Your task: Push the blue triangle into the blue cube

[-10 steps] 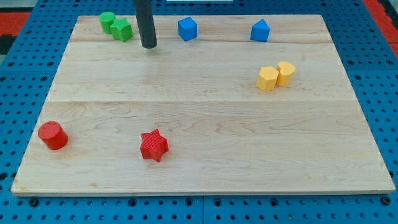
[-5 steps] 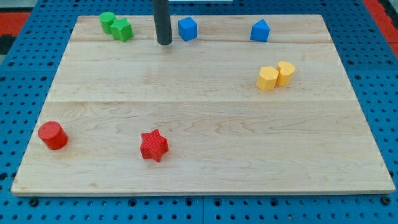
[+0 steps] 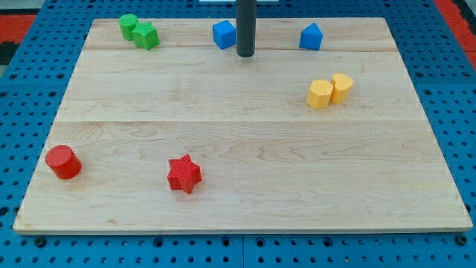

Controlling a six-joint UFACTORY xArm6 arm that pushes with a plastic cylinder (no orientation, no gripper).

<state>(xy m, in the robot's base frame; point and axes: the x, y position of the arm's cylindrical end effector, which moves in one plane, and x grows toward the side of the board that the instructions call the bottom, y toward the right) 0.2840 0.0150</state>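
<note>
The blue cube (image 3: pixel 224 34) sits near the view's top, left of centre. The blue triangle (image 3: pixel 312 36) sits near the view's top, right of centre, well apart from the cube. My tip (image 3: pixel 245 54) is on the board between them, just right of and slightly below the cube, with a small gap. The triangle is farther to the tip's right. The rod hides a strip of board above the tip.
Two green blocks (image 3: pixel 138 31) touch each other at the top left. Two yellow blocks (image 3: pixel 330 91) touch at the right. A red cylinder (image 3: pixel 62 161) and a red star (image 3: pixel 184 173) lie at the bottom left. The wooden board (image 3: pixel 238 149) rests on a blue pegboard.
My tip has moved right along the top of the board, from left of the blue cube to its right side. No block has moved.
</note>
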